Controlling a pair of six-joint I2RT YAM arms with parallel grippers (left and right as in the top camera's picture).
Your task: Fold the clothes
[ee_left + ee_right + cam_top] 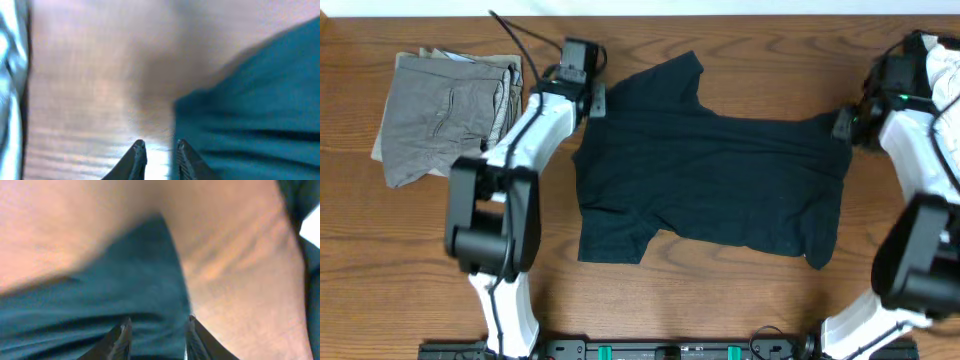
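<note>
— What could go wrong from here?

— The T-shirt (pixel 710 180) lies spread flat in the middle of the worktop (pixel 720 310); it is a big, limp thing, and one uneven pull would likely drag it crooked. My right jaws stand fairly wide over the T-shirt's right edge, cloth beneath them but not gripped; closing too deep might bunch the cloth. My left jaws stand narrow and empty just off the T-shirt's left edge, bare wood between them; closing there would pinch nothing.

— And what can't you make out?

— The grey shorts (pixel 445 115), well to the left of the T-shirt, show plainly; the pale garment (pixel 945 70) beyond its right edge is cut off by the frame. Both wrist views are blurred, so I cannot tell whether my right fingertips (pixel 125 327) touch the cloth; any tag is too small to find.
</note>
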